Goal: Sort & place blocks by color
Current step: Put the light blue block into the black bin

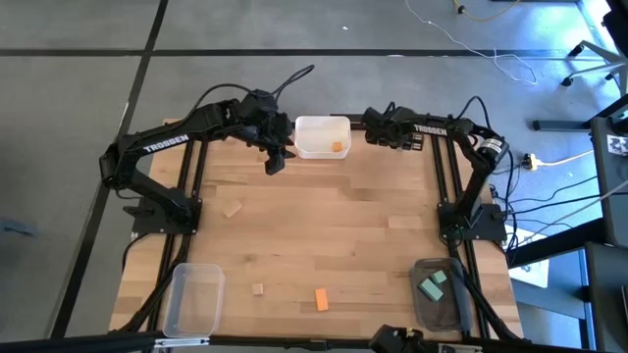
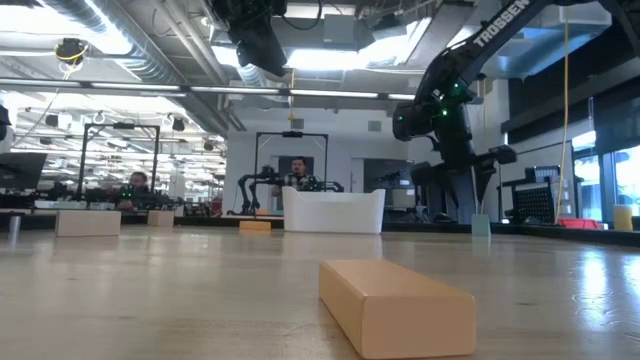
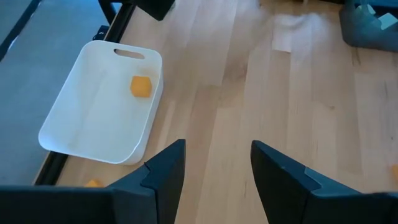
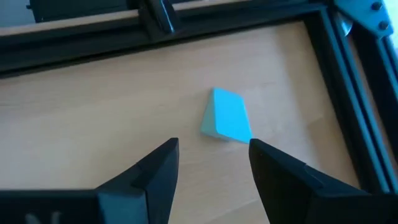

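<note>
A teal block (image 4: pixel 227 115) lies flat on the wood near the table's far right corner. My right gripper (image 4: pixel 214 162) hangs open over it, slanting down, with the block just ahead of the gap between its fingers and touching neither. In the high view this gripper (image 1: pixel 377 133) covers the block. My left gripper (image 1: pixel 274 161) hangs open with nothing in it, high above the table beside the white bin (image 1: pixel 322 126). One orange block (image 3: pixel 141 86) rests on the bin's floor. Another small orange block (image 3: pixel 93 183) lies outside the bin.
Loose on the table are a tan block (image 1: pixel 232 208), a small tan cube (image 1: pixel 258 288) and an orange bar (image 1: pixel 321 299). At the near right a dark grey bin (image 1: pixel 437 309) holds teal blocks (image 1: pixel 434 285). A clear bin (image 1: pixel 191 299) stands near left. Black frame rails (image 4: pixel 336 56) border the teal block's corner.
</note>
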Robot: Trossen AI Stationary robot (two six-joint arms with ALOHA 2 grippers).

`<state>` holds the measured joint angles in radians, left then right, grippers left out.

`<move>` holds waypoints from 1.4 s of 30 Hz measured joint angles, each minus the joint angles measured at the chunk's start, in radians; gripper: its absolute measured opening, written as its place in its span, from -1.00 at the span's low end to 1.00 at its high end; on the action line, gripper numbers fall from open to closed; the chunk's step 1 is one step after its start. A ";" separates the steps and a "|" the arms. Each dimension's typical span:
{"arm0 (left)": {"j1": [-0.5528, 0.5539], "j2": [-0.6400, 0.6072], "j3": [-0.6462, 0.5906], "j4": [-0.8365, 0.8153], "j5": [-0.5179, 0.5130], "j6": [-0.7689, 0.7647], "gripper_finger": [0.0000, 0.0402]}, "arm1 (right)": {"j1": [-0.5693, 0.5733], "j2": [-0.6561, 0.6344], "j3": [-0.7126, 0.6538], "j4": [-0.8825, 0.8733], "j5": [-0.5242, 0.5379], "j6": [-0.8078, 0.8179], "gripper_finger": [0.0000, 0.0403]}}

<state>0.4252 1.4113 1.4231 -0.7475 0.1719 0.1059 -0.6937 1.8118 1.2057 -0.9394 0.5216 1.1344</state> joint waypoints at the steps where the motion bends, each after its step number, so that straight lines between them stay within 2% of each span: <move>1: 0.000 0.000 0.000 0.000 0.000 0.000 -0.13 | 0.000 0.000 0.000 0.000 0.006 -0.012 -0.02; 16: 0.000 0.000 0.000 0.000 0.000 0.008 -0.13 | 0.000 0.000 0.000 -0.037 -0.033 -0.020 -0.02; 29: 0.000 0.000 0.000 0.000 -0.033 0.009 -0.13 | 0.019 0.000 -0.007 -0.100 -0.030 -0.175 -0.02; 32: 0.000 0.000 0.000 0.000 -0.033 0.009 -0.13 | 0.021 -0.001 -0.034 -0.096 -0.041 -0.158 -0.02; 37: 0.000 0.000 0.000 0.000 -0.033 0.011 -0.13 | 0.021 -0.002 -0.156 -0.022 -0.105 -0.015 -0.02; 42: 0.000 0.000 0.000 0.000 -0.033 0.057 -0.13 | 0.022 -0.006 -0.229 0.102 -0.120 -0.013 -0.02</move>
<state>0.4252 1.4113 1.4231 -0.7479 0.1390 0.1629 -0.6714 1.8061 0.9770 -0.8376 0.4017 1.1217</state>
